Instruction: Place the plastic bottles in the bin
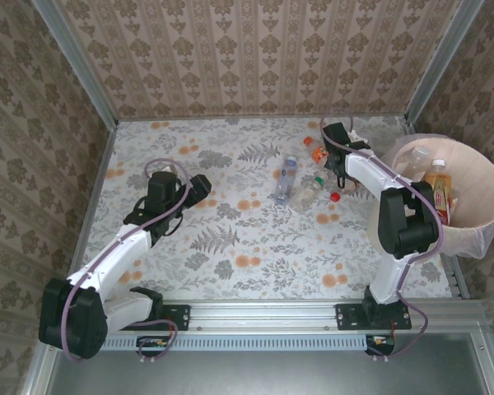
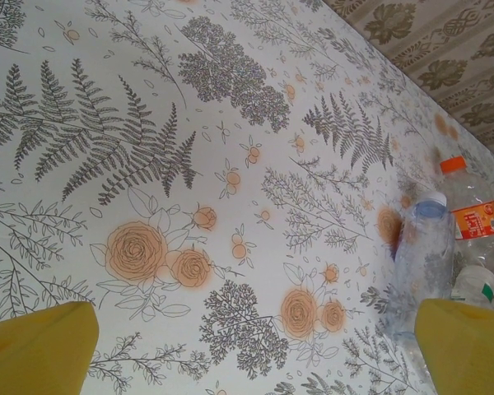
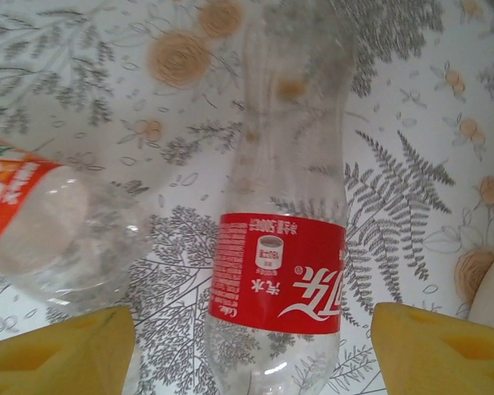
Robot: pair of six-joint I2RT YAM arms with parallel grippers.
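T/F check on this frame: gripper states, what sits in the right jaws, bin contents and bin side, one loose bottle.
1. The left gripper is open with nothing between its jaws. True.
2. The right gripper straddles a green-labelled bottle. False: it is a red-labelled bottle.
3. The bin is empty. False: it holds bottles, among them a white-capped bottle.
4. The bin stands on the robot's right. True.
5. The blue-capped bottle lies on its side. True.
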